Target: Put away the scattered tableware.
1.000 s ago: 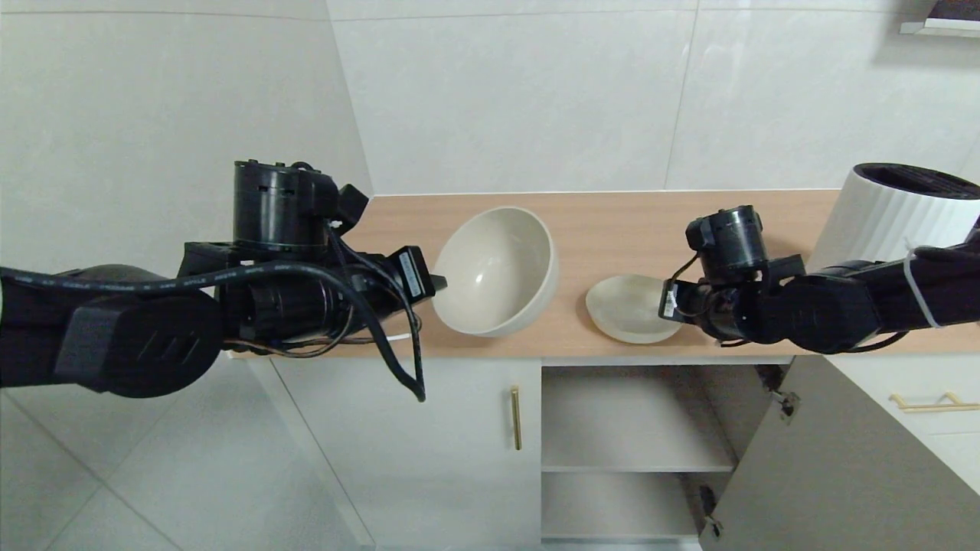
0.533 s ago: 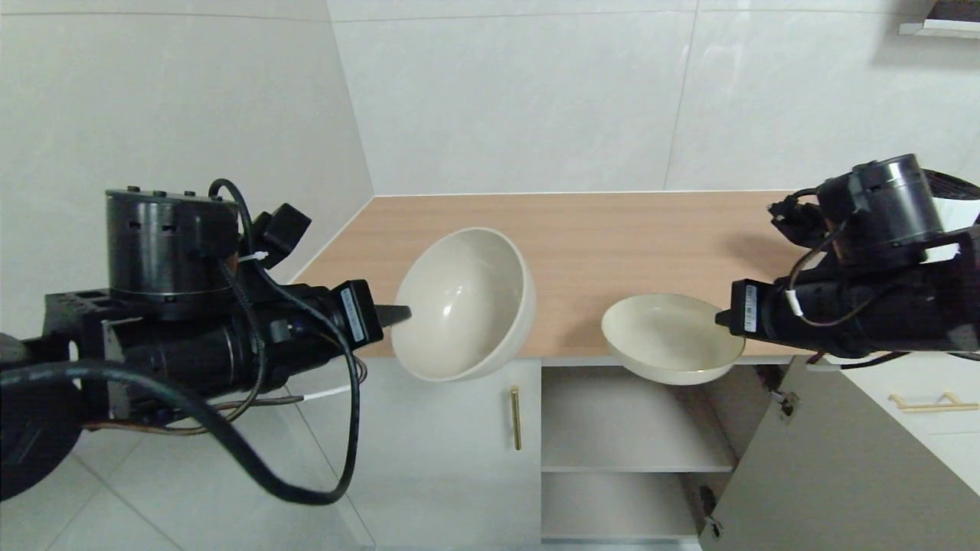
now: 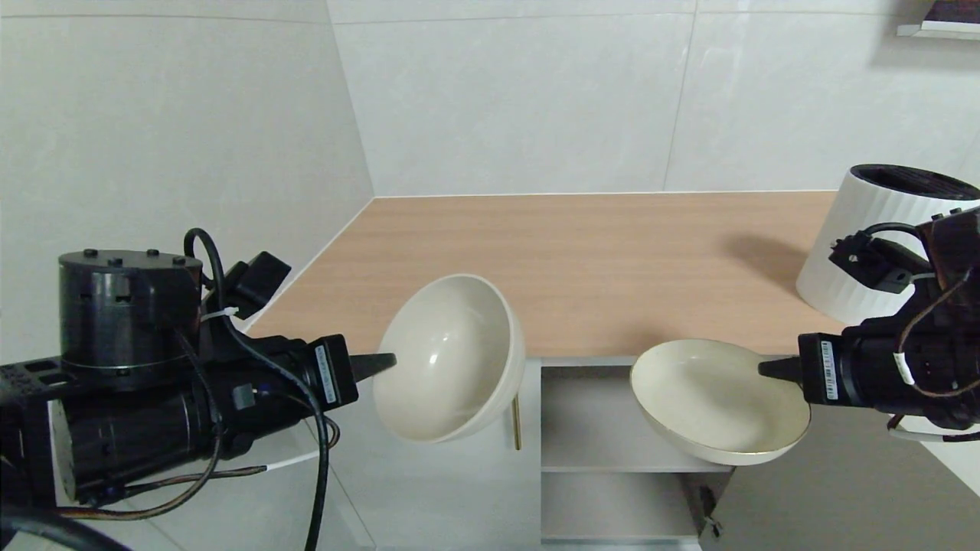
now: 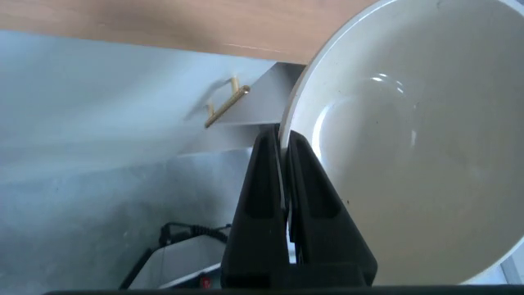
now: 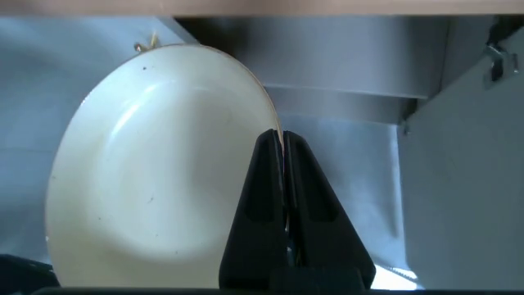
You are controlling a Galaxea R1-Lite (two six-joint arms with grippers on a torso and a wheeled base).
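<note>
A deep cream bowl (image 3: pixel 448 360) hangs tilted in the air just off the counter's front edge, and my left gripper (image 3: pixel 383 360) is shut on its rim. In the left wrist view the bowl (image 4: pixel 409 139) has its rim pinched between my gripper (image 4: pixel 283 156). A shallow cream plate (image 3: pixel 716 402) hangs in front of the open cabinet, with my right gripper (image 3: pixel 769 369) shut on its rim. In the right wrist view the plate (image 5: pixel 155 156) is clamped at its edge by my right gripper (image 5: pixel 282 152).
The wooden counter (image 3: pixel 582 252) runs along the tiled wall, with a white ribbed container (image 3: pixel 873 237) at its right end. Below it an open cabinet (image 3: pixel 612 444) shows two shelves, its door (image 3: pixel 827 490) swung out to the right. A gold handle (image 3: pixel 517 421) marks the shut door beside it.
Both arms have drawn back from the counter, carrying the bowl and the plate off the countertop to in front of the cabinet.
</note>
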